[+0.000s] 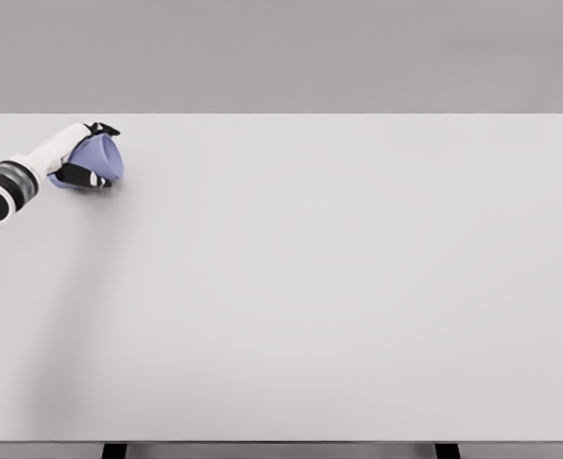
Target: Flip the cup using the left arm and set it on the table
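Note:
A light purple cup [102, 158] is at the far left of the white table [319, 287], tilted on its side with its wider end toward the right. My left hand [88, 153] wraps it, dark fingers [82, 176] curled below and above the cup's body. The white left arm [18, 182] comes in from the left edge. Whether the cup touches the tabletop I cannot tell. The right arm is out of view.
The table's far edge [281, 115] runs just behind the hand. Two dark table legs [115, 449] show under the near edge.

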Available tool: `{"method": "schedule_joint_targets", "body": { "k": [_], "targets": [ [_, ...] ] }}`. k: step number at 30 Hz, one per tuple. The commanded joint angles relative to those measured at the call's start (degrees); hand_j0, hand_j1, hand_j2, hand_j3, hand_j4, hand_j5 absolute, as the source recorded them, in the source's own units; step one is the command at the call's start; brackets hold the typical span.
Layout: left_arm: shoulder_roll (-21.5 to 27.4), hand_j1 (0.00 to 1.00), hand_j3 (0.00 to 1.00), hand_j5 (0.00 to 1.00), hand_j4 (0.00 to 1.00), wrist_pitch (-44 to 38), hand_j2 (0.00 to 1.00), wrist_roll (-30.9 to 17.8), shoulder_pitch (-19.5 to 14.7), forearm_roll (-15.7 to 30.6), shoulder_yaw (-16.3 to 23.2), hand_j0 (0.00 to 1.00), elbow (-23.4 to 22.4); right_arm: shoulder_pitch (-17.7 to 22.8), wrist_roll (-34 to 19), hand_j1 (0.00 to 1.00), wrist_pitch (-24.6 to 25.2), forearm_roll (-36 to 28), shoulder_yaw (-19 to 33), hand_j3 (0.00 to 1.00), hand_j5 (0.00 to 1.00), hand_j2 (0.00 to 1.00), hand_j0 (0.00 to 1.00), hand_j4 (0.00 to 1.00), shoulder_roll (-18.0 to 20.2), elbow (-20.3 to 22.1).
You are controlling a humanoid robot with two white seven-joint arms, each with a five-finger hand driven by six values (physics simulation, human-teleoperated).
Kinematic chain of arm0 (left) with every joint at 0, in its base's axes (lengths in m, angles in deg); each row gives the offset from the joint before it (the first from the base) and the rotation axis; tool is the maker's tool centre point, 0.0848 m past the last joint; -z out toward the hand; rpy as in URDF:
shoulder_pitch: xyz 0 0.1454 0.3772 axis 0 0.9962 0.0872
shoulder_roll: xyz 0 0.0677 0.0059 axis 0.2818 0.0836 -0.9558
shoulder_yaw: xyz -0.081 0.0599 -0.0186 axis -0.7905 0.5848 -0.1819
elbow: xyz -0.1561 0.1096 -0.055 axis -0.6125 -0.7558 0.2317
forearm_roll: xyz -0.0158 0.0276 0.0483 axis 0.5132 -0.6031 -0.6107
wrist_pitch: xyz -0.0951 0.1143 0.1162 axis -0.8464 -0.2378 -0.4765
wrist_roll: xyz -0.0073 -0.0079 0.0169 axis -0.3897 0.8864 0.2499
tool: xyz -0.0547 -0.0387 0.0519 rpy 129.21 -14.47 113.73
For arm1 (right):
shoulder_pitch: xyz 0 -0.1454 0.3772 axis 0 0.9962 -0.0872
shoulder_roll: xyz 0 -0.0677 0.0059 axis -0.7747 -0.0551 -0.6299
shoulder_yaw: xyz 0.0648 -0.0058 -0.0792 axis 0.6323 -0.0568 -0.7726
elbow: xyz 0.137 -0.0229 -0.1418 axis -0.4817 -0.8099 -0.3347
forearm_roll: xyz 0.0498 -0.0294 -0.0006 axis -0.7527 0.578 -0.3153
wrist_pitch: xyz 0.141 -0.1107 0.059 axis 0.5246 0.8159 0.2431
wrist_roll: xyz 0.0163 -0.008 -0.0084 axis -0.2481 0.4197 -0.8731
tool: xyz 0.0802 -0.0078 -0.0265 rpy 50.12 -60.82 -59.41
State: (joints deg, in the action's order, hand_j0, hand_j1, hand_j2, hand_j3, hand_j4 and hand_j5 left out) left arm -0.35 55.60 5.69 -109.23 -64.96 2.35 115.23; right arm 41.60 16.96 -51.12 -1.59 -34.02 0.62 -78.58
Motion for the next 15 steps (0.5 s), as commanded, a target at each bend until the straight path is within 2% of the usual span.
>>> {"method": "schedule_joint_targets", "body": {
  "k": [1,4,8,10,15],
  "targets": [
    [0.0,0.8,0.8,0.8,0.8,0.1,0.8,0.1,0.0,0.3,-1.0,0.8,0.3,0.0,0.0,1.0,0.0,0.0,0.0,1.0,1.0,1.0,1.0,1.0,0.0,0.0],
    [-0.4,0.8,0.8,0.8,0.8,0.2,0.8,0.2,0.3,0.4,-3.5,0.8,1.8,0.0,0.0,1.0,0.0,0.0,0.0,1.0,1.0,1.0,1.0,1.0,0.0,0.0],
    [-1.4,0.81,0.81,0.81,0.81,0.8,0.81,0.5,1.1,3.9,-6.2,0.81,2.6,0.0,0.0,1.0,0.0,0.0,0.0,1.0,1.0,1.0,1.0,1.0,0.0,0.0],
    [-3.1,0.81,0.81,0.81,0.81,0.9,0.81,0.5,1.1,3.9,-7.1,0.81,3.0,0.0,0.0,1.0,0.0,0.0,0.0,1.0,1.0,1.0,1.0,1.0,0.0,0.0],
    [-3.4,0.81,0.81,0.81,0.81,0.9,0.81,0.7,1.9,5.8,-8.5,0.81,3.7,0.0,0.0,1.0,0.0,0.0,0.0,1.0,1.0,1.0,1.0,1.0,0.0,0.0]
  ]
}}
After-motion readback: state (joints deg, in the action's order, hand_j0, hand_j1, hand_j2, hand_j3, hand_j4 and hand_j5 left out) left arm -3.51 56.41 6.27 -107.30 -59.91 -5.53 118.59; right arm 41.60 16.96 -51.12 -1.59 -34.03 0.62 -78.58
